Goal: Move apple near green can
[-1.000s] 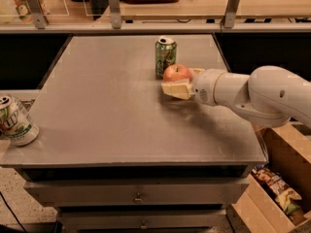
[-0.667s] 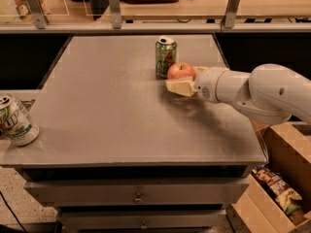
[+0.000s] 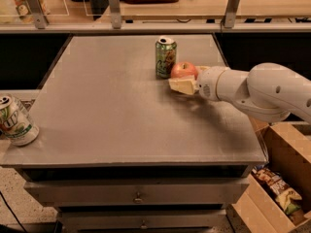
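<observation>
The red-orange apple (image 3: 183, 70) sits between the pale fingers of my gripper (image 3: 183, 79), just right of the green can (image 3: 165, 57), which stands upright at the back middle of the grey table (image 3: 107, 115). The gripper reaches in from the right on its white arm (image 3: 257, 91) and is opening around the apple. The near finger (image 3: 181, 85) is in front of the apple; the far finger is mostly hidden behind it. The apple nearly touches the can; I cannot tell whether it rests on the table.
A white-and-green can (image 3: 15, 121) with large "UP" lettering stands tilted at the table's front left edge. A cardboard box (image 3: 272, 188) with packets stands on the floor to the right. A railing with posts (image 3: 114, 6) runs behind the table.
The gripper with the apple has moved slightly back and to the right. The cans have not moved.
</observation>
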Action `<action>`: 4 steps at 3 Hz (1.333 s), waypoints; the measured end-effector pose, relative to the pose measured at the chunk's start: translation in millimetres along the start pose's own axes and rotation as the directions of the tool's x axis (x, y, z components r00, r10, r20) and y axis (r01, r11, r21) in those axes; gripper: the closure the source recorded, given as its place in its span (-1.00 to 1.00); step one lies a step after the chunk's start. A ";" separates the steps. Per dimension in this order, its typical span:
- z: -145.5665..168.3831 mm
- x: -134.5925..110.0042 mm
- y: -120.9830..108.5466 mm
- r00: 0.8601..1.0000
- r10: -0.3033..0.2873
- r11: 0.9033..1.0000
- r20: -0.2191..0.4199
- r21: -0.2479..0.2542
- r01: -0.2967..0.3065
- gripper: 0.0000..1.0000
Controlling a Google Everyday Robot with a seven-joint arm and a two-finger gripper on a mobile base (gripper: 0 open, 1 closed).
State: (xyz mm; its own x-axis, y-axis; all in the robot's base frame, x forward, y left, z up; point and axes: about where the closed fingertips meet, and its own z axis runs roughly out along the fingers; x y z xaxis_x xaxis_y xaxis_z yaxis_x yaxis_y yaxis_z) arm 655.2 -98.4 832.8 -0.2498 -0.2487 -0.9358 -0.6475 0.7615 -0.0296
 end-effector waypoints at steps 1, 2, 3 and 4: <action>2.1 2.4 -4.5 1.000 0.000 1.000 -0.013 0.008 0.000 -0.74; 3.5 3.5 -6.8 1.000 -0.001 1.000 -0.020 0.010 0.002 -1.00; 0.8 -1.3 -8.5 1.000 -0.010 1.000 -0.030 0.009 0.011 -1.00; -36.1 -28.3 -20.3 0.998 -0.040 0.999 -0.056 0.033 0.042 -1.00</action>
State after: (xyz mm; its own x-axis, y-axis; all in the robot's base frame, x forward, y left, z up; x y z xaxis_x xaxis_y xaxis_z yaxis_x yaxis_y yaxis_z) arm 649.4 -128.4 872.5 -0.2634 -0.3124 -0.9127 -0.6332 0.7698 -0.0807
